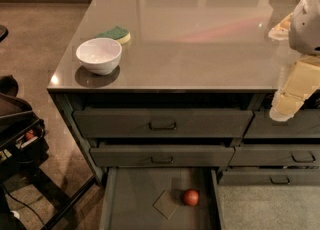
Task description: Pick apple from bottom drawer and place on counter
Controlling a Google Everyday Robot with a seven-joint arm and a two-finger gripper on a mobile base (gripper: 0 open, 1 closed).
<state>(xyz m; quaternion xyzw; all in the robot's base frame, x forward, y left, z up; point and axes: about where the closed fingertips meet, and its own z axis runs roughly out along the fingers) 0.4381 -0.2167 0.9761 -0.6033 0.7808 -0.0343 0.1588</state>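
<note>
In the camera view, the small round red-orange apple (190, 197) lies in the open bottom drawer (131, 199), a wide dark grey-green tray, just right of its tan diamond-turned patch (166, 204). Nothing else is in the drawer.

The cream two-finger gripper (287, 105) hangs at the right by the edge of the glossy grey-brown counter (200, 34). The apple lies well below it and to its left. The gripper is open.

A white ceramic bowl (98, 55) on the counter looks empty.

- Arm housing (309, 21): rounded shell, pale grey-white.
- Tool (282, 108): blocky cream-yellow segments, pale rounded tip; located at right edge, before the counter (200, 39) front.
</note>
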